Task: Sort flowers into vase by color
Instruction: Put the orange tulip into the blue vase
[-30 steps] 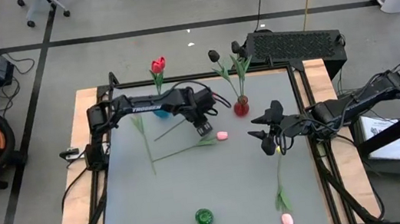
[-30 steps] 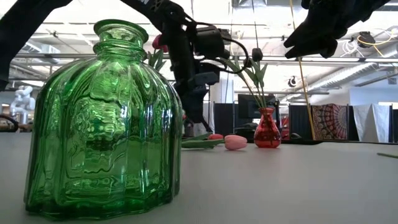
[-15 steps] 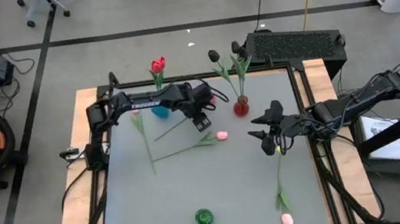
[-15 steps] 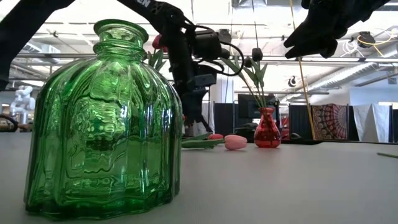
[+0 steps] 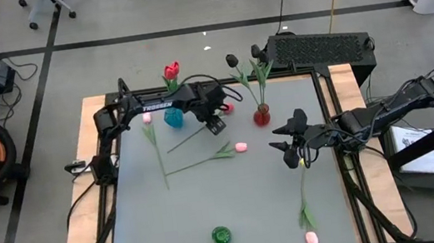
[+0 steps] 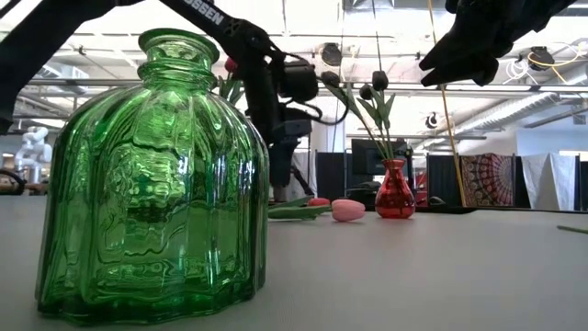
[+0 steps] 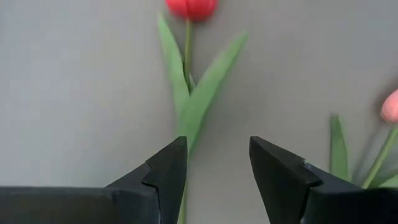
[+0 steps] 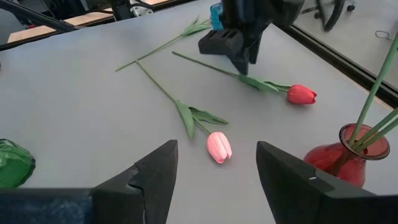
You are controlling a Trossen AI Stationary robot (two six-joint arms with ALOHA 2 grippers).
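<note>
From here I see my left gripper [image 5: 216, 125] hanging over the far-left part of the counter [image 5: 245, 210], fingers parted to a moderate gap and holding nothing. In the left wrist view it sits directly above a red tulip [image 7: 192, 7] lying flat, the stem running lengthwise through the gap between the fingers and the bud pointing away from them. In the high view that red bud [image 5: 227, 108] lies near the red vase [image 5: 262, 116], with its stem trailing under the gripper toward the left arm's side.

A pink tulip [image 5: 240, 146] lies flat near mid-counter, bud toward the right side, its long stem running leftward with a slight slant toward the near edge. Another pink bud [image 5: 147, 118] shows beside the left arm near the blue vase [image 5: 174, 119], its stem running toward the near edge. A third pink tulip [image 5: 311, 238] lies at the near right, bud at the near edge and stem pointing straight up toward the right gripper.

The blue vase holds one red tulip [image 5: 171, 70], upright. The red vase holds black tulips [image 5: 232, 60] standing on tall stems; in the low view I make out three dark buds [image 6: 379, 80] above it. The green vase [image 5: 221, 237] stands by itself at the near edge.

My right gripper [image 5: 290, 147] waits over the right-hand side of the counter, fingers about half open and carrying nothing.
</note>
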